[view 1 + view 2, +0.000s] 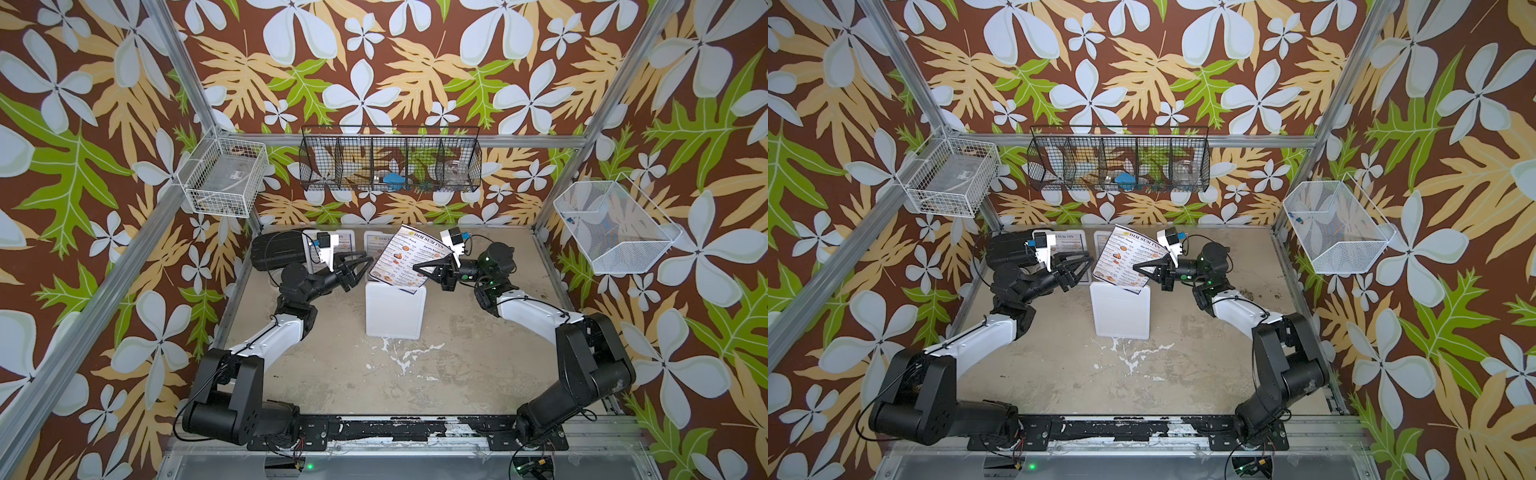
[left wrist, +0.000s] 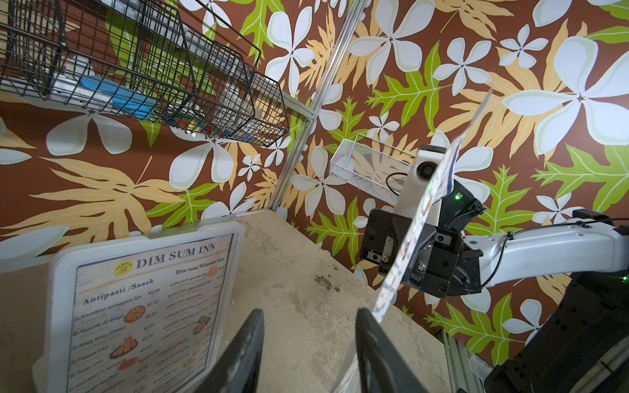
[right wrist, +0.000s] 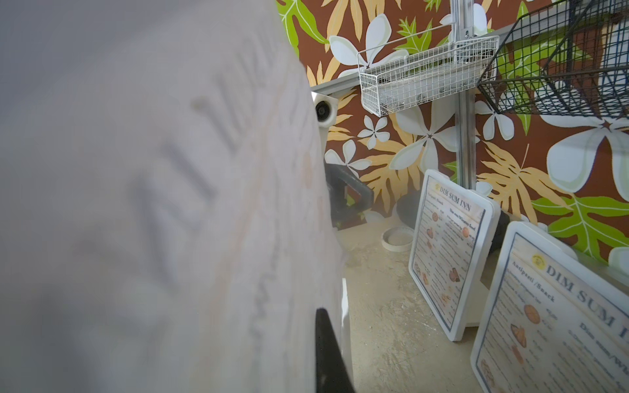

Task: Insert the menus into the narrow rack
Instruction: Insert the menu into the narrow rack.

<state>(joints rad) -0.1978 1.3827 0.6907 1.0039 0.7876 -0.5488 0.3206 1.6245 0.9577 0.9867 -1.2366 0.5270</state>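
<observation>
Your right gripper (image 1: 417, 267) pinched the glossy blue-bordered menu (image 1: 395, 255) crooked, left gripper (image 1: 365, 265) slack at nine o'clock; that skew could jam it in the narrow white rack (image 1: 395, 311).

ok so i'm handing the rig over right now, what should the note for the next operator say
The left gripper is open and empty, close beside the held sheet.
The right gripper is shut on the first menu, which is tilted with its lower edge at the top of the white rack mid-table.
The second menu and third menu stand in white racks at the back.
Done: one menu lifted to the rack; I cannot tell whether its edge has entered the slot.
Left: seat it.
</observation>
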